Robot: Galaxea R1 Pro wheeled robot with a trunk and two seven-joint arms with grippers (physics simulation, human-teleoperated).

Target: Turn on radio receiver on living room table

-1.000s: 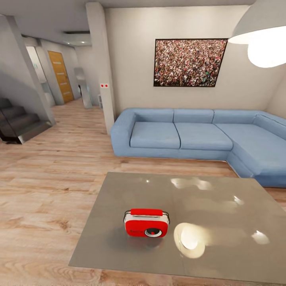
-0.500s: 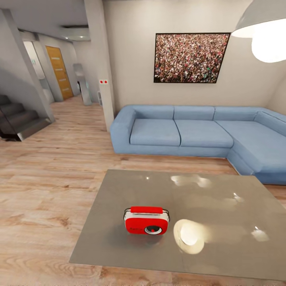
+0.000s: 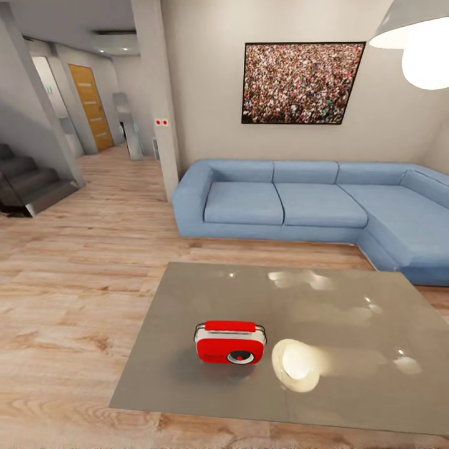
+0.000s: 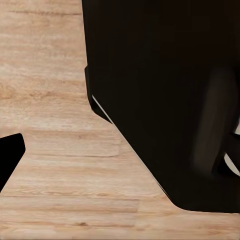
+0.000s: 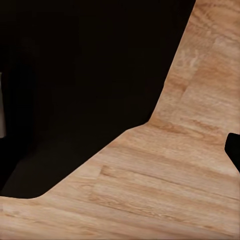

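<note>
The red radio receiver [image 3: 230, 342] with white-silver trim stands upright on the low grey table [image 3: 337, 312], toward its near left part, with its round dark dial facing me. The living room's blue sectional sofa [image 3: 293, 206] sits behind the table, under a large crowd photo [image 3: 302, 83]. In the left wrist view one dark fingertip [image 4: 9, 155] pokes in over the plank floor beside the robot's black body [image 4: 165, 95]. The right wrist view has a dark fingertip [image 5: 234, 150] at its edge, over wood floor; neither view reveals how the jaws stand.
Light wood floor [image 3: 68, 274] surrounds the table. A white pillar [image 3: 159, 93] stands left of the sofa, dark stairs [image 3: 25, 184] at far left, and a hallway with an orange door [image 3: 92, 106] beyond. A lit pendant lamp [image 3: 418, 43] hangs at upper right.
The whole head picture has shifted slightly, so the camera moved a little closer to the table. The radio stays where it was on the table.
</note>
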